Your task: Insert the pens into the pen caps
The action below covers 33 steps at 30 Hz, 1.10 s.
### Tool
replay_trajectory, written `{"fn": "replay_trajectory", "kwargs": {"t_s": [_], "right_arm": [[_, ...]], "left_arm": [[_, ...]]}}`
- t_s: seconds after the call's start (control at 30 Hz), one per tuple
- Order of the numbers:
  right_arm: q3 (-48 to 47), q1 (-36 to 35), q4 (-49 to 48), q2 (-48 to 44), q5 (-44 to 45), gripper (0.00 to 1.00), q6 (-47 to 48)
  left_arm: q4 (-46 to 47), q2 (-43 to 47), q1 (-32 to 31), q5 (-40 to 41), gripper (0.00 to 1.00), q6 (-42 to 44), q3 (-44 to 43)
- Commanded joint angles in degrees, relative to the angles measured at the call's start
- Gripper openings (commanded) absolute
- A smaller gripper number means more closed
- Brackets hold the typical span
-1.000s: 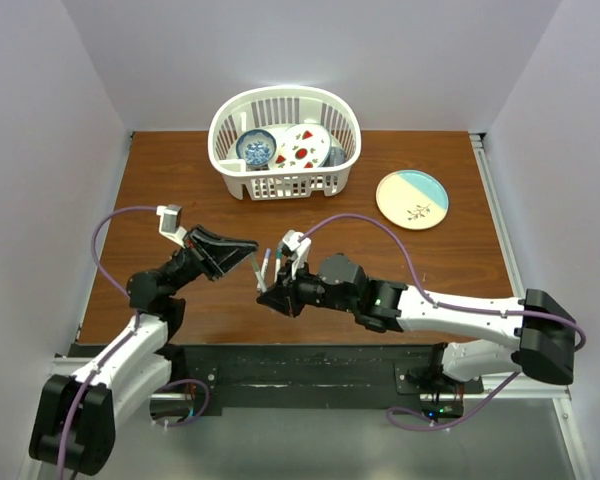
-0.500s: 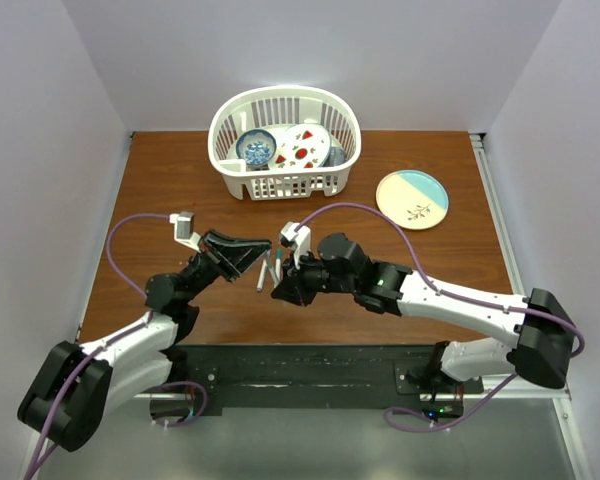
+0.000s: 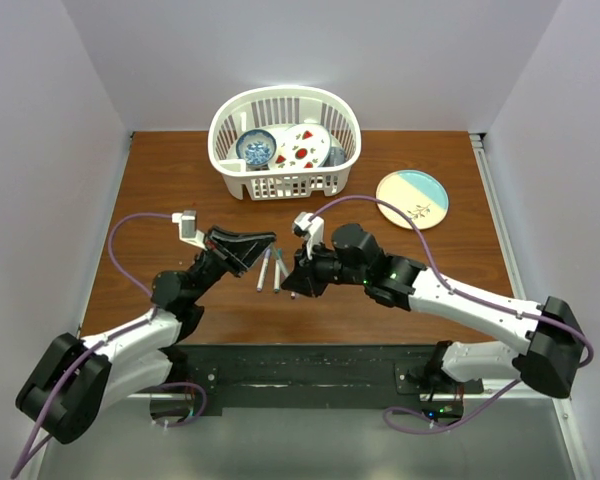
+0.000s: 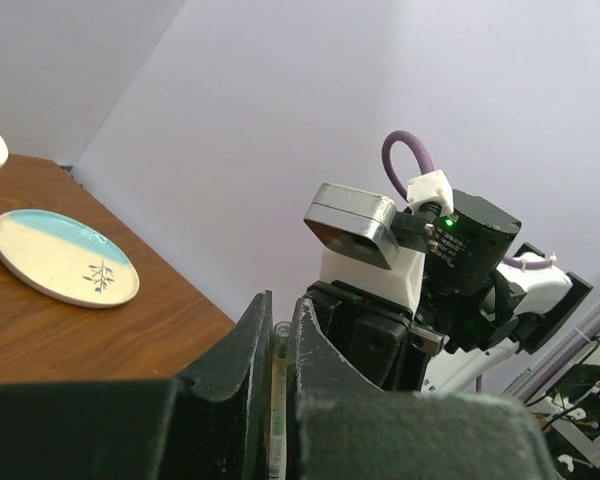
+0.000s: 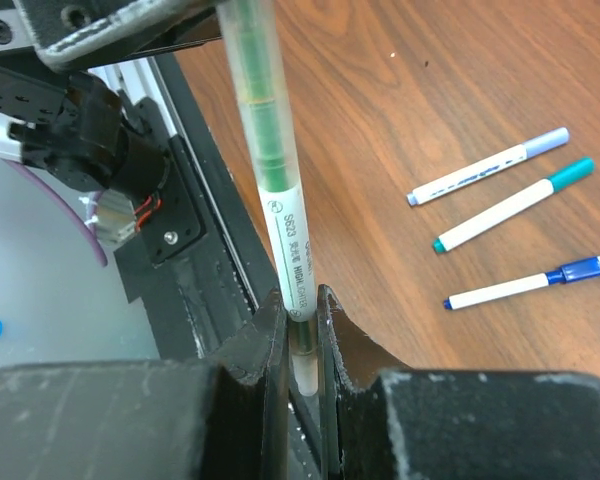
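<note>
Together, left tool [image 4: 281, 322] and right tool [image 5: 300, 312] pinch pen [image 5: 269, 150]

In the right wrist view the translucent green-and-white pen [image 5: 277, 190] runs off the top edge, its lower end buried between the jaws of the right gripper [image 5: 301, 305]. The jaws of the left gripper [image 4: 280, 320] reveal only a sliver of it. The blue-capped white pen [image 5: 528, 286] is cut off at the right edge.

The table [image 3: 450, 265] is dull-sheened brown wood grain. At twelve o'clock the basket [image 3: 280, 186] is white plastic; at two o'clock the plate [image 3: 412, 199] looks glazed. The pen [image 5: 267, 150] has a smooth, translucent plastic barrel.
</note>
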<state>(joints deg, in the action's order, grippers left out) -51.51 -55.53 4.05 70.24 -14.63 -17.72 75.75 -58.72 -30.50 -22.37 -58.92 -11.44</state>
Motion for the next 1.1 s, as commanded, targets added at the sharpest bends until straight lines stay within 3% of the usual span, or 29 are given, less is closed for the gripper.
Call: {"fn": "replay_trajectory", "kwargs": {"t_s": [0.0,0.07,0.17,0.2,0.23,0.27,0.33,0.37,0.57,0.83,1.07], "right_arm": [[-3.01,5.96,-24.38,-7.04,7.10,0.00,-6.35],[1.12,5.87,-23.39,-8.44,2.08,0.00,-7.94],[10.00,5.87,-20.94,-12.66,3.37,0.01,-11.19],[13.50,5.87,-19.54,-13.80,3.91,0.00,-12.51],[14.84,5.87,-18.74,-16.16,4.08,0.00,-12.95],[15.99,5.87,-16.56,-17.14,4.35,0.00,-13.31],[18.63,5.87,-14.17,-19.42,5.40,0.00,-14.80],[19.42,5.87,-12.68,-21.44,6.62,0.00,-15.33],[25.14,5.87,-10.57,-21.91,13.39,0.00,-22.70],[17.94,5.96,-2.91,-4.51,22.54,0.04,-26.05],[13.10,5.96,-3.79,10.69,24.21,0.05,-28.87]], "left_arm": [[-20.09,-0.52,-5.01,-18.33,0.00,1.86,-3.64],[-28.84,-0.52,-4.74,-15.70,0.00,5.80,-8.40],[-37.04,-1.92,-4.65,-14.28,0.00,10.12,-17.37],[-38.90,-3.23,-4.65,-14.28,0.05,10.83,-21.13],[-41.27,-3.85,-4.39,-13.84,0.15,11.71,-22.99],[-45.56,-4.38,-4.39,-13.49,0.37,13.46,-24.58],[-51.36,-4.83,-4.04,-11.05,0.53,15.22,-28.36],[-53.14,-4.83,-3.87,-9.98,0.77,16.97,-29.42],[-70.36,-2.72,0.35,0.56,0.98,22.60,-36.63],[-89.69,4.22,2.46,19.02,1.00,28.85,-37.87],[-96.39,9.75,2.64,27.29,1.00,32.28,-33.38]]}}
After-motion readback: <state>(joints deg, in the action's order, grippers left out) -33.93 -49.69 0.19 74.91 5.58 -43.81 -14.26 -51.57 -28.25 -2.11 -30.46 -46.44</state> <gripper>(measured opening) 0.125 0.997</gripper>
